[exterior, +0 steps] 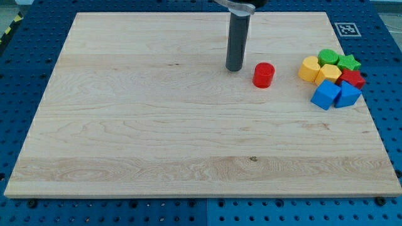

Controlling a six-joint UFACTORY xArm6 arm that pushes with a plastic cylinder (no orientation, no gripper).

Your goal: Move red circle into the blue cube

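The red circle [264,75] is a short red cylinder standing on the wooden board, right of centre near the view's top. The blue cube [325,95] sits to its right at the lower left of a cluster of blocks, with a gap of bare board between them. My tip [234,68] is the lower end of a dark rod, just left of the red circle and a little apart from it.
The cluster at the view's right also holds a second blue block [347,95], a yellow heart [308,68], a yellow block [328,74], a green cylinder [327,57], a green star [348,62] and a red block [352,78]. The board's right edge [370,107] runs just beyond them.
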